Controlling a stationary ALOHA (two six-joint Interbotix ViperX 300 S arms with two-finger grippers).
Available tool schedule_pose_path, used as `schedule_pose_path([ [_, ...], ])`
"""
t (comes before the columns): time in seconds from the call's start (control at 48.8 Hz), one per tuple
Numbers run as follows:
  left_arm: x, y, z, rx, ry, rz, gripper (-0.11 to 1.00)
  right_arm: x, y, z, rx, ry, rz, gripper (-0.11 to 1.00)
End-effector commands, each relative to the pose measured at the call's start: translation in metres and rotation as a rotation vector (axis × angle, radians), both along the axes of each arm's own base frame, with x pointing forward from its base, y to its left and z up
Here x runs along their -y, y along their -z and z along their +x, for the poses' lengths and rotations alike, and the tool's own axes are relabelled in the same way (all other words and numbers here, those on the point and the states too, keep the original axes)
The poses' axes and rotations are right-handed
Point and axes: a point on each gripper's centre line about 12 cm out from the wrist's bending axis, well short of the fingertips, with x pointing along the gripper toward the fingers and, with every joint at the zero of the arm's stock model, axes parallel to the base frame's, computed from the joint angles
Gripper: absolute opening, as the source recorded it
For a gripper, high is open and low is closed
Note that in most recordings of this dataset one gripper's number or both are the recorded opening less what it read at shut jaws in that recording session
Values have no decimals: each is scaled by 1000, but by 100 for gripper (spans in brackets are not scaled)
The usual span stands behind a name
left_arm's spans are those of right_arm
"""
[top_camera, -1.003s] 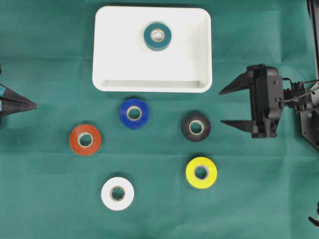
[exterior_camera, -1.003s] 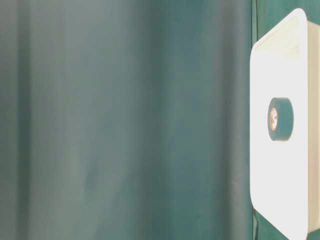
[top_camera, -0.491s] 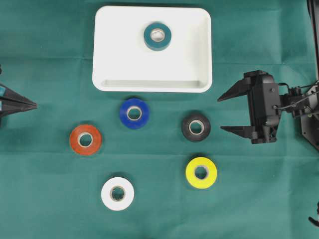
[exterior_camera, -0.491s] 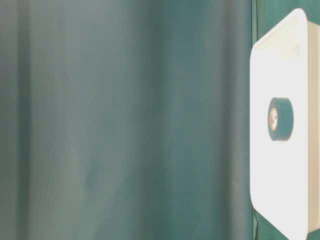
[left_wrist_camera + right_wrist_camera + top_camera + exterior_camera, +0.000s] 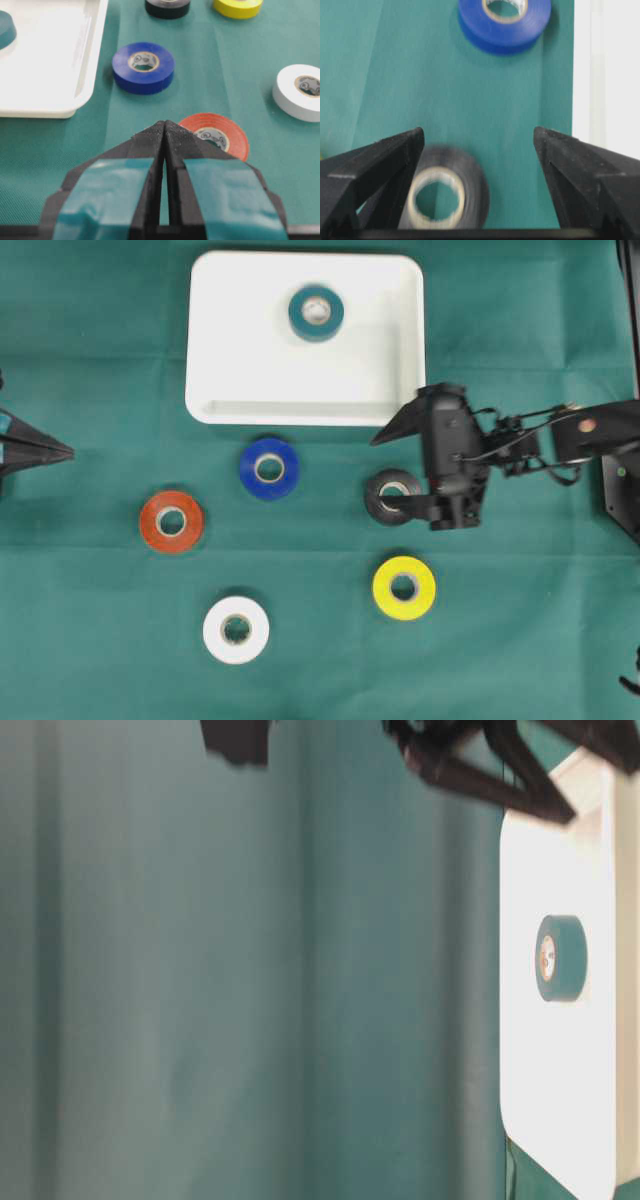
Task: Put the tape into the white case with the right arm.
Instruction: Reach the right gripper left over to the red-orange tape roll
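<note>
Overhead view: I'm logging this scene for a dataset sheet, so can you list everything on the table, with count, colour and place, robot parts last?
white case: 1, white, top middle of the cloth.
teal tape: 1, teal, lying flat inside the white case, near its far rim.
blue tape: 1, blue, just below the case.
black tape: 1, black, right of the blue one, partly under one finger of the right gripper.
red tape: 1, red-orange, left side.
yellow tape: 1, yellow, below the black one.
white tape: 1, white, bottom left of centre.
green cloth: 1, dark green, covers the table.
left gripper: 1, black with teal marks, left edge, shut.
right gripper: 1, black, open over the black tape.
</note>
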Motion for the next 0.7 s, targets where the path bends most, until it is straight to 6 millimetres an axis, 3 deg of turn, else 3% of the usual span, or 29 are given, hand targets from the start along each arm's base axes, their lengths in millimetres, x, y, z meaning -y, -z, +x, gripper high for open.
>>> schedule_pose_path([
  [0.0,0,-4,1,8,-3,-2,0,-1,-12,23,46,-6,-2,61],
  [0.369,0,-3,1,8,-3,-2,0,-1,-11,86,77,-5,-2,61],
  [0.676,0,-3,1,9,-3,0,0,0,-7,125,74,4,-8,61],
])
